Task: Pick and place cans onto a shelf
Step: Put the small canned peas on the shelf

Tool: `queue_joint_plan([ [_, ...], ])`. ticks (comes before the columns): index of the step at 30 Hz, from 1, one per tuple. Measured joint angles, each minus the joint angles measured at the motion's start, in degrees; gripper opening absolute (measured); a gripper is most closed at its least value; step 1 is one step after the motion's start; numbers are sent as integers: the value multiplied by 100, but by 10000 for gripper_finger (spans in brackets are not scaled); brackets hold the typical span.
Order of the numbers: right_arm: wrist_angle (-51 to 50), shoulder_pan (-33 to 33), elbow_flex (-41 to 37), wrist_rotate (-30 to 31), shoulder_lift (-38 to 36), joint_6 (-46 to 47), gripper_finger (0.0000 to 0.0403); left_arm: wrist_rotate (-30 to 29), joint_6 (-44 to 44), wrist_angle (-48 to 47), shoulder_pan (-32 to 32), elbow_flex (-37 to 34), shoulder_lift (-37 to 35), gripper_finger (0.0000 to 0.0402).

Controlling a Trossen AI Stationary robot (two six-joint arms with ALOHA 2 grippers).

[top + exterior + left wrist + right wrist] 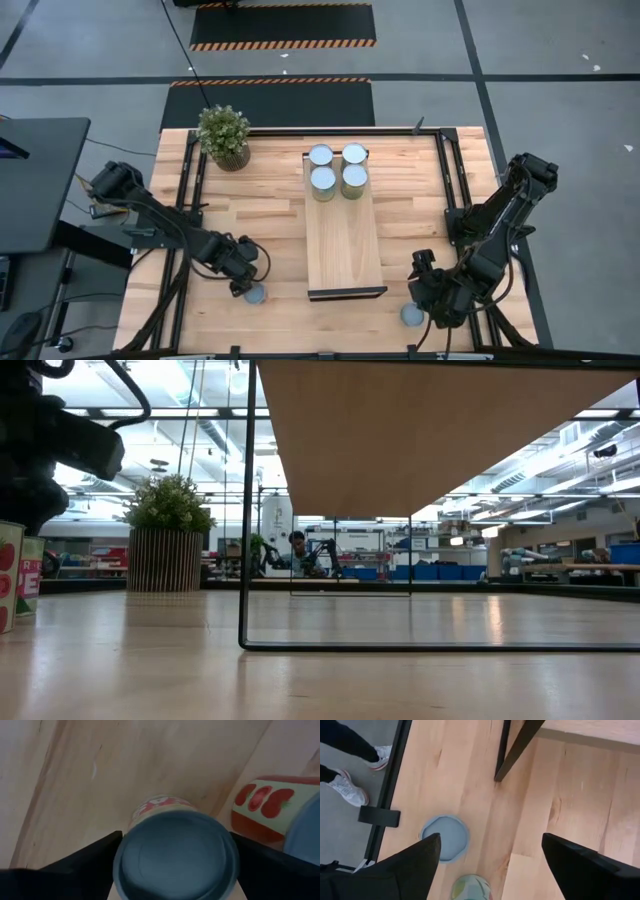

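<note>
Two dark jointed arms, left arm [160, 222], right arm [495, 225], flat black wedge-shaped fingers [410, 865]

text: red letters "PE" legible | on: white-labelled round can [30, 575] at far left of low view | other can labels: tomato pictures, no readable words

Four cans [336, 169] top the shelf [344, 245] (far end).

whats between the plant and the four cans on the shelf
Only bare tabletop between the plant and the four cans on the shelf, seen in the high view.
</note>
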Motion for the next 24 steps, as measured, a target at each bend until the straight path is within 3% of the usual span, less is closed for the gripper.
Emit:
queue_joint_plan([
  [9,-16,-28,-2,-2,0,-14,350,105,192,-76,154,5,54,283],
  [13,-54,-26,-2,-39,-27,-14,350,167,278,-208,472,103,-116,283],
  [24,-1340,-478,323,134,-598,-15,350,171,1242,-1639,1819,2095,-331,283],
])
